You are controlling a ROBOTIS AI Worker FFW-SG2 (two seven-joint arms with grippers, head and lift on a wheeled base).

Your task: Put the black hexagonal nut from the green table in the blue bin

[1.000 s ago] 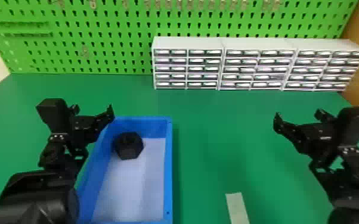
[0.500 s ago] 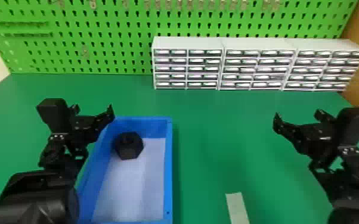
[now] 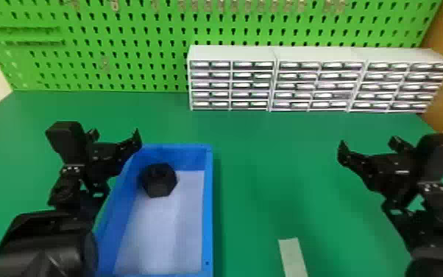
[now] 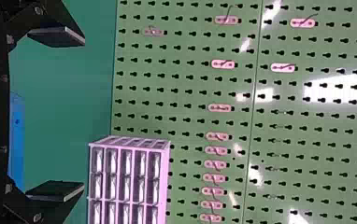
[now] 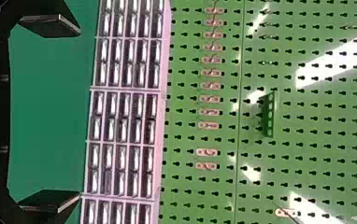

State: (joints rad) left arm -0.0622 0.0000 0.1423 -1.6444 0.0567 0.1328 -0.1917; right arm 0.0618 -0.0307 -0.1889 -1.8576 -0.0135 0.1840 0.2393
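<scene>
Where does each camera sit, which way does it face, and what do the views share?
Head view: on the head, looking forward and down over the green table, blue bin and nut inside it; left arm and right arm show.
Left wrist view: on that wrist, facing the pegboard past the left gripper's open fingers.
Right wrist view: on that wrist, facing drawer units and pegboard past the right gripper's open fingers.
Shared by both wrist views: table, drawer units, pegboard.
</scene>
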